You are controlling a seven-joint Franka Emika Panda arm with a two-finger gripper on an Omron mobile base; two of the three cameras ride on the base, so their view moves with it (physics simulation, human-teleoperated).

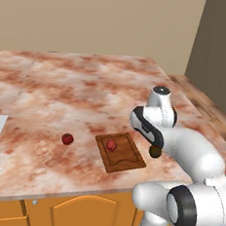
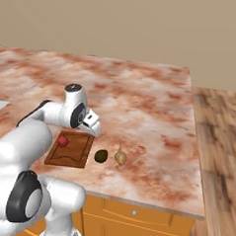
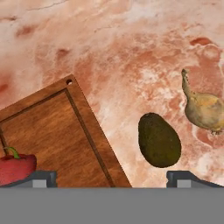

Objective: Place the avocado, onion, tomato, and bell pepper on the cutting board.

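Avocado (image 3: 159, 140) is lying on the marbled counter (image 2: 140, 101), just beside the right edge of the cutting board (image 3: 52, 135) but not touching it. Onion (image 3: 204, 109) is resting on the counter on the far side of the avocado from the board, its thin stalk pointing away toward the upper part of the hand view; a narrow strip of counter is showing between the two. In the right base view the same order is reading left to right: cutting board (image 2: 71, 149), avocado (image 2: 101, 155), onion (image 2: 120, 157).

One red item with a green stem (image 3: 15, 168) is sitting on the board near its left end, seen also in the left base view (image 1: 111, 145). A second red item (image 1: 67, 139) is lying on the counter well apart from the board (image 1: 120, 152), to its left.

Gripper (image 3: 111, 177) is hovering above the counter over the gap between board edge and avocado. Its two fingertips (image 3: 41, 178) are standing wide apart with nothing between them, so the hand is released and is not grasping any item. In the right base view the gripper (image 2: 93, 127) is hanging above the board's right end
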